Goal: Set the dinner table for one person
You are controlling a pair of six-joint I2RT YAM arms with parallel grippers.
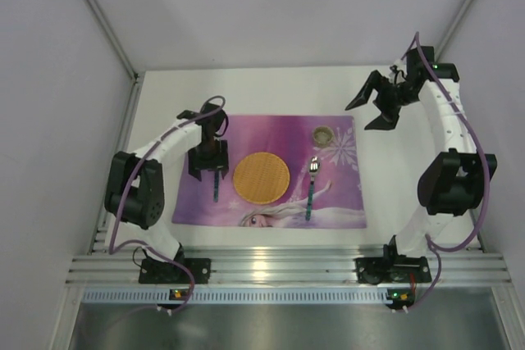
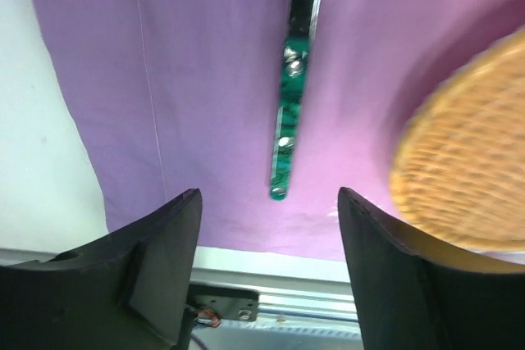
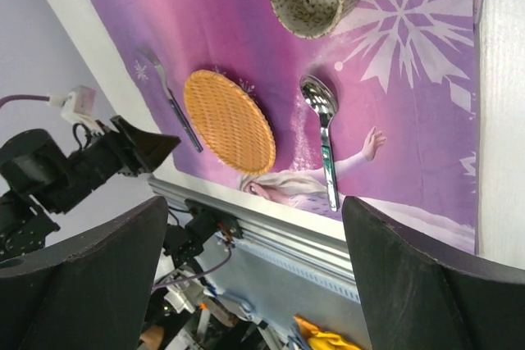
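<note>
1. Top external view: the dinner table [image 1: 271, 92], a plain matte white rectangle, filled the space beyond both arm bases and carried a purple cloth placemat [image 1: 344, 194] printed with white snowflakes and a cartoon princess.
2. A round, flat, orange woven mat [image 1: 261, 176] lay left of the placemat's middle.
3. A shiny metal spoon [image 1: 312, 186] lay to its right, bowl pointing away from the arms.
4. A small, round speckled cup [image 1: 322, 134] stood beyond the spoon.
5. A slim fork [image 2: 285, 133] with a green patterned handle lay flat left of the woven mat.
6. The left pincer [image 2: 269, 194] hung over that handle, its dark fingers spread apart and touching nothing.
7. The right pincer [image 1: 369, 112] was raised near the placemat's far right corner, fingers wide apart and empty.
</note>
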